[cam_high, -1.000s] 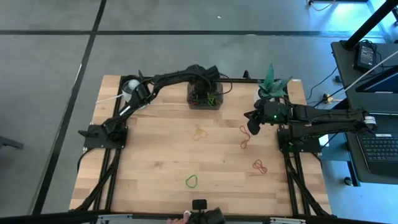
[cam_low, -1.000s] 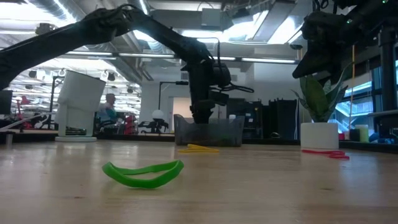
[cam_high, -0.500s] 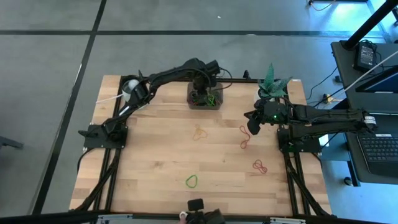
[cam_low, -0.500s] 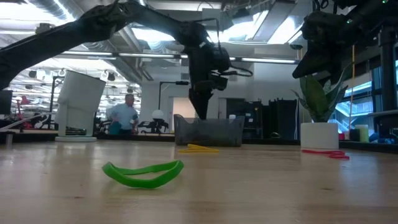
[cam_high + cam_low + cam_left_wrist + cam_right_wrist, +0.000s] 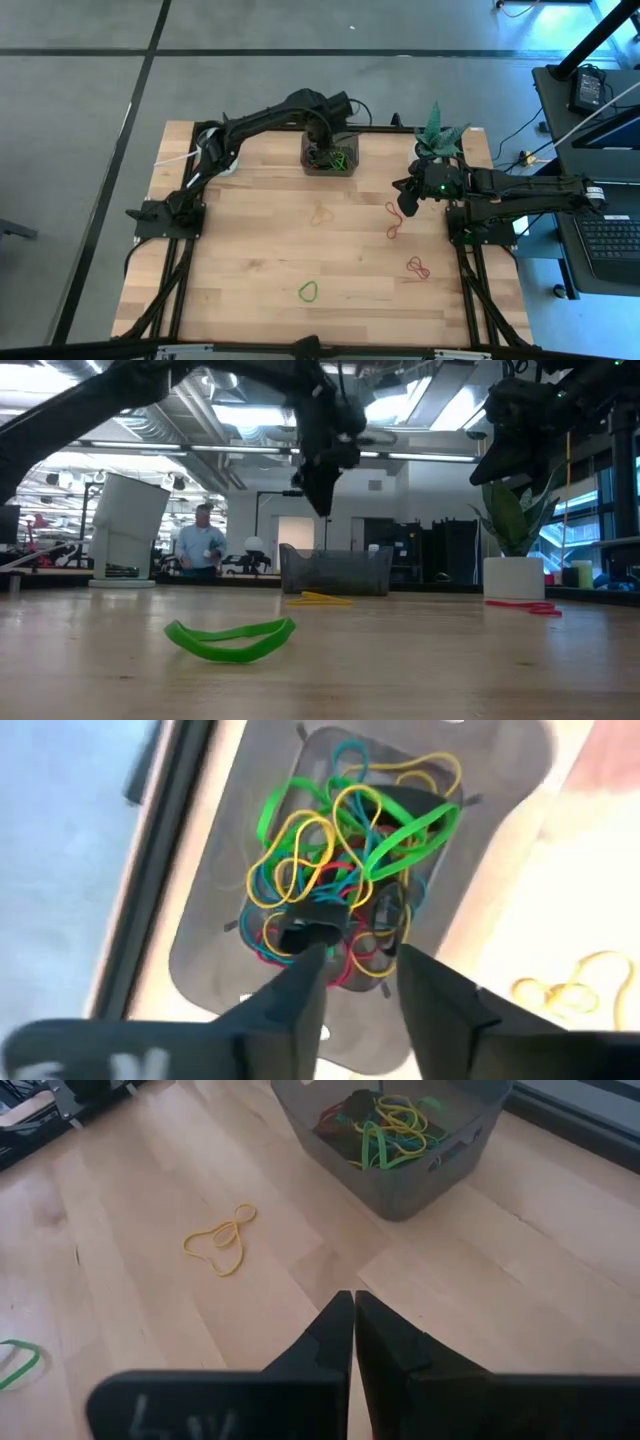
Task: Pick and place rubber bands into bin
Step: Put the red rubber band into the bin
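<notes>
So the left gripper (image 5: 355,965) is hung over the bin (image 5: 330,155) with jaws slightly apart and empty, a drop looks done, the right gripper (image 5: 354,1330) is pressed together, and the yellow band (image 5: 320,213) nearby probably gets fetched next.

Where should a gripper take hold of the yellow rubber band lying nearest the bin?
Probably from straight above: the yellow rubber band lies flat on the table, twisted into a figure-eight. Pinch across the narrow crossing, where the strands run close together.
</notes>
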